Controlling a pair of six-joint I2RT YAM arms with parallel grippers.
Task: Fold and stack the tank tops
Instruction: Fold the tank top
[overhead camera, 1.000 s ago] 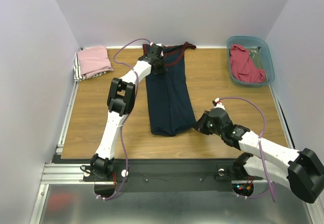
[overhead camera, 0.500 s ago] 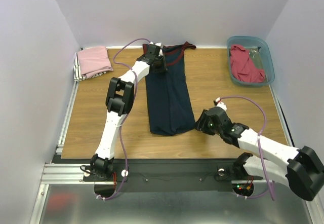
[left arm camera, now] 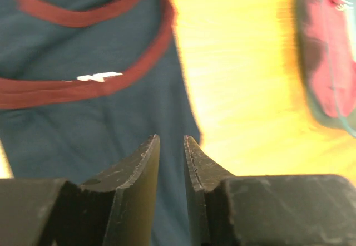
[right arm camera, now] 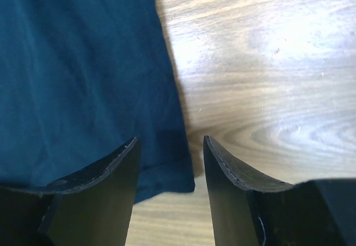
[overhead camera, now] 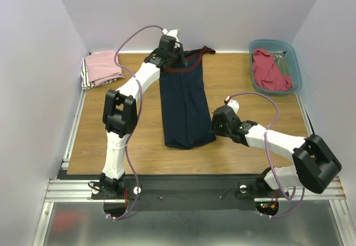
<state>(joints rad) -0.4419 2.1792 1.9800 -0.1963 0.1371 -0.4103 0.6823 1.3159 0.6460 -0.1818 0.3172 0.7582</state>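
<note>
The navy jersey [overhead camera: 183,101] with maroon trim lies folded into a long strip down the middle of the table, collar at the far end. My left gripper [overhead camera: 169,44] hovers above the collar end, its jaws a narrow gap apart and empty. The left wrist view [left arm camera: 171,140] is blurred and shows the maroon trim [left arm camera: 83,84]. My right gripper [overhead camera: 214,127] is open at the jersey's near right corner. In the right wrist view [right arm camera: 169,140] the hem corner [right arm camera: 172,173] lies between the fingers. A folded pink top [overhead camera: 103,67] sits at the far left. A red top [overhead camera: 270,70] lies in the bin.
The teal plastic bin [overhead camera: 297,73] stands at the far right corner and shows blurred in the left wrist view [left arm camera: 334,118]. Striped cloth lies under the pink top. White walls enclose the wooden table [overhead camera: 250,101] on three sides. A metal rail runs along the near edge.
My left gripper has lifted off the jersey's collar and moved toward the back wall. My right gripper has moved left and farther in, up to the jersey's near right corner.
</note>
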